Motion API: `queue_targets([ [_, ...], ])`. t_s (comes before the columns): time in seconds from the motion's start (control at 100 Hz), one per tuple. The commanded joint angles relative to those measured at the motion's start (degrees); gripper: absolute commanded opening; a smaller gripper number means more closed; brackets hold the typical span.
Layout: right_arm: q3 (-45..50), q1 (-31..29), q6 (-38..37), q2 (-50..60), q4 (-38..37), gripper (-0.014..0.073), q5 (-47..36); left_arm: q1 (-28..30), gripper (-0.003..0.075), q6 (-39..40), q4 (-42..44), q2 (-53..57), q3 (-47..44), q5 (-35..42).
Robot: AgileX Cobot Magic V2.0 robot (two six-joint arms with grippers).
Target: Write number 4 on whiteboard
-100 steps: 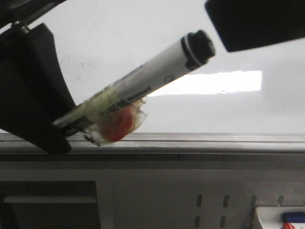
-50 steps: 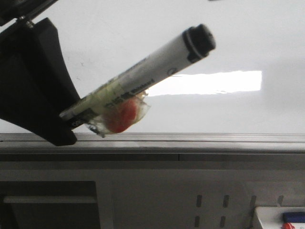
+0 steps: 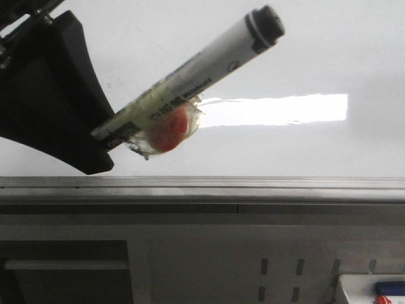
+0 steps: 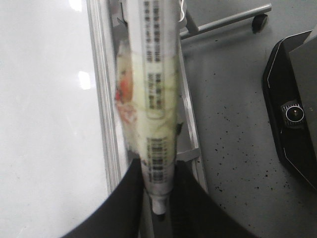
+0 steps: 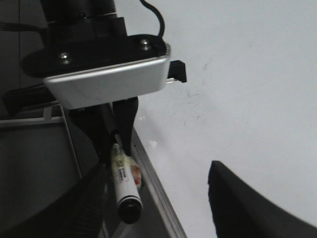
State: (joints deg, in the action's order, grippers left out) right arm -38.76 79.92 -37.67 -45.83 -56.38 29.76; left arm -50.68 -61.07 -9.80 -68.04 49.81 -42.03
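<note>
The whiteboard [image 3: 316,50] fills the back of the front view, glossy white with a bright rectangular glare [image 3: 285,109] and a grey rail [image 3: 253,187] along its lower edge. No number 4 shows on the board surface in view, only faint specks. My left gripper [image 3: 104,142] is shut on the tip end of a white marker [image 3: 202,69], whose black end points up and right in front of the board. A red lump under clear tape [image 3: 168,133] clings to the barrel. My right gripper [image 5: 157,168] is open and holds nothing. It hangs over the whiteboard [image 5: 237,74], apart from the marker [image 5: 123,181].
Under the rail is a grey perforated panel [image 3: 278,278], with a white tray [image 3: 373,288] of small items at the bottom right. In the left wrist view, speckled floor, a black robot base [image 4: 297,114] and a caster leg [image 4: 257,22] lie beside the whiteboard [image 4: 44,124].
My left gripper and the marker have risen and shifted slightly right. The right gripper's dark finger has left the top right of the front view.
</note>
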Motion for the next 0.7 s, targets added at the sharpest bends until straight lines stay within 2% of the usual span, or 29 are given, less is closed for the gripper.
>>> queue_targets([
  [0.0,-2.12,0.01,0.27,0.04,-0.68,0.0395,-2.98,0.1,-0.002,0.72,-0.08,1.01,1.71,2.9],
  [0.17,-1.89,0.01,0.27,-0.17,4.85,0.0395,-4.34,0.1,-0.002,0.72,2.52,1.01,1.71,5.35],
  [0.4,-1.6,0.01,0.27,-0.17,4.98,0.0395,-4.58,-0.24,-0.002,-0.31,2.27,1.01,1.91,7.03],
  [0.58,-1.6,0.01,0.37,-0.9,4.98,0.0395,-4.94,-0.24,-0.002,-4.3,0.52,1.68,1.91,7.03],
  [0.69,-1.6,0.01,0.52,-2.58,3.68,0.0395,-6.94,-0.24,-0.002,-8.73,-3.86,2.2,1.91,7.18],
])
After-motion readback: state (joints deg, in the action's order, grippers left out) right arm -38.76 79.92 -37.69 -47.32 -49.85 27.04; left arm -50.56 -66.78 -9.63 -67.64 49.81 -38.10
